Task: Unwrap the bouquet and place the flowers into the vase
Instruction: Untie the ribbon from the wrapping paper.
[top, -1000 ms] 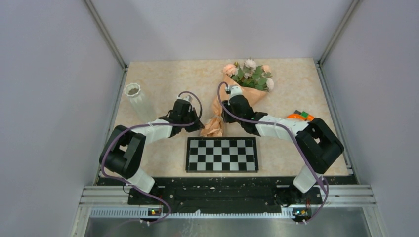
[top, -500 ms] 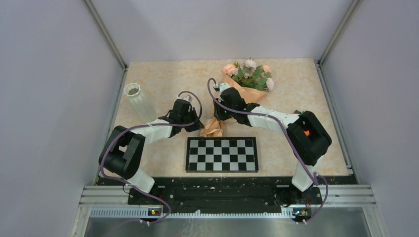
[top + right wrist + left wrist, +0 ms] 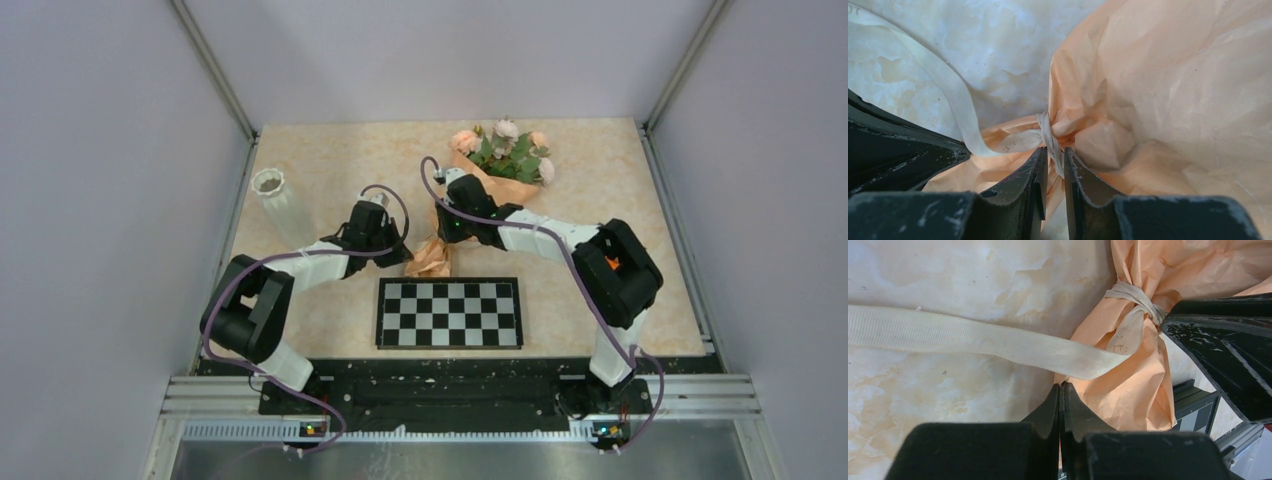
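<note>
Flowers (image 3: 508,155) sit wrapped in the bouquet (image 3: 512,188). Right gripper (image 3: 1053,170) is closing on its ribbon knot (image 3: 1050,134), left gripper (image 3: 1060,407) pressed together alongside, vase (image 3: 280,205) well left.

In the left wrist view the ribbon (image 3: 973,340) runs off the frame's left edge, so you cannot see its end. The left gripper (image 3: 1060,389) hides the paper at lower centre, and you cannot tell whether its closed tips nip anything. In the right wrist view the ribbon's knot drops between the fingers of the right gripper (image 3: 1053,155), so you cannot judge whether they press it, and the bouquet (image 3: 1173,75) is cut off at the top and right edges. From overhead, that gripper covers the cone's neck, and the ribbon is too small to make out.
</note>
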Robot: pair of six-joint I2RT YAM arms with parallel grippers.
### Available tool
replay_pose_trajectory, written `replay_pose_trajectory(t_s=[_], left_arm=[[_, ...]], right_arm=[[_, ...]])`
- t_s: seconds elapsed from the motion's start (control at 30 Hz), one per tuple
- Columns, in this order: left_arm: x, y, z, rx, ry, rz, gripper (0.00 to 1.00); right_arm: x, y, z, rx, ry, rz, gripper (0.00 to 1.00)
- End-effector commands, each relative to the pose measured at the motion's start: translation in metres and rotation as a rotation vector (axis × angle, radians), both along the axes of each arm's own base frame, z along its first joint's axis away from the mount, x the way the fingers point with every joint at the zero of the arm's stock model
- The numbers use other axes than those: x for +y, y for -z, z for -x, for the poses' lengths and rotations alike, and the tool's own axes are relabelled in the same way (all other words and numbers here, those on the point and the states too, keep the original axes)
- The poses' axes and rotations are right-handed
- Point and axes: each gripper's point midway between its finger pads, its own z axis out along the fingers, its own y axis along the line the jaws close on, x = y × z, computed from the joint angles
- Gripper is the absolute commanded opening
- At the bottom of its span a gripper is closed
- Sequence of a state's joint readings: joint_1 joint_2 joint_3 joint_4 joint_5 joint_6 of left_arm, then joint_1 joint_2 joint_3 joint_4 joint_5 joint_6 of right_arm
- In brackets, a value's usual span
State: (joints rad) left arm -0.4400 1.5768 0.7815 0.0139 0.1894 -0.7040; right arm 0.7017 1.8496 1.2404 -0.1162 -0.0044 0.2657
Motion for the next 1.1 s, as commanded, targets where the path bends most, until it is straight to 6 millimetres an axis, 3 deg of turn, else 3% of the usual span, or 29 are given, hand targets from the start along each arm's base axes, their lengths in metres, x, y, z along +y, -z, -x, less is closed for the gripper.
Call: replay_pose_trajectory(t_s=[0.0, 0.47, 0.6, 0.67, 1.07], left_arm=[[0.003, -0.007, 0.0, -0.025, 0.003, -0.006, 0.0], [0.003, -0.007, 0.0, -0.022, 0.006, -0.004, 0.0], [0.003, -0.008, 0.0, -0.025, 0.004, -0.004, 0.0], [0.004, -0.008, 0.0, -0.025, 0.002, -0.006, 0.0], [0.01, 0.001, 0.005, 0.007, -0.033, -0.028, 0.0]], right_arm=[[0.006, -0.008, -0.012, -0.015, 0.009, -0.018, 0.2], [0.015, 0.001, -0.02, -0.015, -0.012, -0.008, 0.14], [0.016, 0.003, -0.022, -0.008, -0.016, -0.003, 0.05], [0.016, 0.0, -0.022, -0.016, -0.014, -0.009, 0.0], [0.003, -0.042, -0.02, -0.142, 0.046, -0.095, 0.0]])
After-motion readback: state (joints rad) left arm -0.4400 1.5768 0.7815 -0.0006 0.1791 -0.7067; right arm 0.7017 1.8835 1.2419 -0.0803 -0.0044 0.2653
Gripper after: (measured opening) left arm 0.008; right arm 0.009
